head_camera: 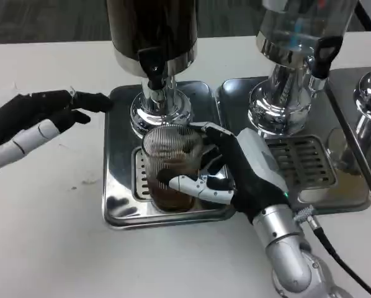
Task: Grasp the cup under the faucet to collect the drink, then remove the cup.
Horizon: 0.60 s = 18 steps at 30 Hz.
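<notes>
The right hand (pixel 238 174) wraps the ribbed cup (pixel 171 174) from its right side, fingers (pixel 192 184) curled across the front — a firm hold, by the look of it. The cup sits on the drip tray (pixel 120 186), just forward of the faucet (pixel 156 77), with dark drink in the bottom. The left hand (pixel 40 121) hovers open beside the tray, holding nothing.

The step looks to be removal. Done well, that means keeping the cup upright, lifting clear of the grate and drawing it towards the robot — no tilting, or the drink spills.
</notes>
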Each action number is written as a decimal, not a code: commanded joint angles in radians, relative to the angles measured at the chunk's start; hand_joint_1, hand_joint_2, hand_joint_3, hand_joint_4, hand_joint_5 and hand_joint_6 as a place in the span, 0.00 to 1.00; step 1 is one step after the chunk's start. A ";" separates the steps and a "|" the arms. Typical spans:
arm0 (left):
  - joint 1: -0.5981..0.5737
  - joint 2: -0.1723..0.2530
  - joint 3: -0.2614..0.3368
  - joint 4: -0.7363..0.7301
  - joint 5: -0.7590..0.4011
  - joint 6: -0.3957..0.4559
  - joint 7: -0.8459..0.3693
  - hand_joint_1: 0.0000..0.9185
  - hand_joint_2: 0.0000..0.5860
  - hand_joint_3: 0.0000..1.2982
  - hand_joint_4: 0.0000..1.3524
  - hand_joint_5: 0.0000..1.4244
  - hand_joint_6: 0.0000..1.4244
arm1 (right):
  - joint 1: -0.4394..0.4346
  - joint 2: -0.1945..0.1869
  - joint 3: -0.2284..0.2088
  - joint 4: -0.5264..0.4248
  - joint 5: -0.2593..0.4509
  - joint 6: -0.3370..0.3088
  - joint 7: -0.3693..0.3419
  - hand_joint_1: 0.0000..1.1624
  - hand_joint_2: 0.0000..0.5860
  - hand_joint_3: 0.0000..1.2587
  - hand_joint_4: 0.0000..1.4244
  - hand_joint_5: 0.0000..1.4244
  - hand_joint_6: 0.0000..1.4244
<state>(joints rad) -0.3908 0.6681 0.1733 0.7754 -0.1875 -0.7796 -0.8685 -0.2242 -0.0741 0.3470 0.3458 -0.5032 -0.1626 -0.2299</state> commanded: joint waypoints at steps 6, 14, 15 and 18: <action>0.016 0.003 -0.012 0.008 0.011 0.006 0.002 0.00 0.28 0.26 0.20 0.15 0.22 | 0.004 0.014 -0.013 -0.017 0.015 -0.058 -0.037 0.50 0.40 0.36 0.43 0.48 0.54; 0.012 0.000 -0.020 0.008 0.012 0.004 -0.002 0.00 0.28 0.26 0.20 0.15 0.22 | 0.013 0.010 -0.025 -0.037 0.006 -0.075 -0.071 0.51 0.42 0.38 0.44 0.49 0.56; 0.012 -0.001 -0.021 0.008 0.012 0.004 -0.002 0.00 0.28 0.26 0.20 0.15 0.22 | 0.014 0.009 -0.027 -0.042 0.006 -0.075 -0.074 0.51 0.42 0.38 0.44 0.49 0.57; 0.010 -0.002 -0.026 0.009 0.011 0.003 -0.002 0.00 0.28 0.26 0.20 0.15 0.22 | 0.018 0.004 -0.032 -0.054 0.003 -0.074 -0.081 0.51 0.42 0.38 0.45 0.50 0.57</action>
<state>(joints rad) -0.3869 0.6679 0.1546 0.7767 -0.1868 -0.7796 -0.8685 -0.2072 -0.0747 0.3303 0.3404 -0.5027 -0.1896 -0.2787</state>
